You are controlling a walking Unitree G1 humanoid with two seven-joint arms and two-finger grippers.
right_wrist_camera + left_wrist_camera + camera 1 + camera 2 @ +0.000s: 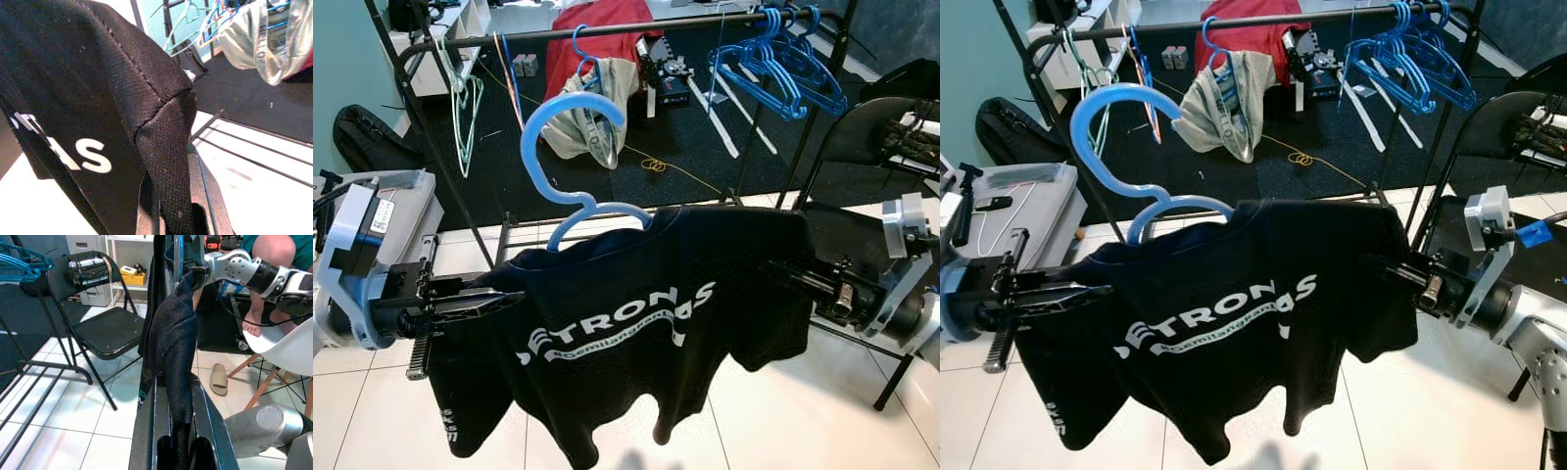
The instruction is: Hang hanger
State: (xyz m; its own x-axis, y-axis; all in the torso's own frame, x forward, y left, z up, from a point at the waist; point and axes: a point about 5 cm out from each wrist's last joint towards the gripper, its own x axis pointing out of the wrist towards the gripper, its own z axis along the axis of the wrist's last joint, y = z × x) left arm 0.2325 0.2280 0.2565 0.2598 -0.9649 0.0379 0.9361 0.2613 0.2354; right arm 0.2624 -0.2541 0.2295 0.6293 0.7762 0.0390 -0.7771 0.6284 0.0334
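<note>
2 hands carry the load between them. The left hand [475, 305] is closed on the shirt's left shoulder; the left wrist view shows black fabric pinched between its fingers [210, 426]. The right hand [1408, 276] is likewise clamped on the opposite shoulder seam, confirmed in the right wrist view.

The black T-shirt [636, 333] hangs on a light blue hanger [570, 157], held in the air in front of the garment rack, above the tiled floor [803, 411]. The hanger's long axis runs side to side between the 2 hands, roughly parallel to the rail [636, 29]. Its hook rises upright from the collar and curls toward the robot's right, well below and short of the rail.

Judgement: the step in hand is the lift to the rail. Both hands should rise evenly so the hanger stays level, then advance until the hook clears the bar in the free stretch between the grey garment [592, 108] and the cluster of blue hangers [783, 59], then lower.
</note>
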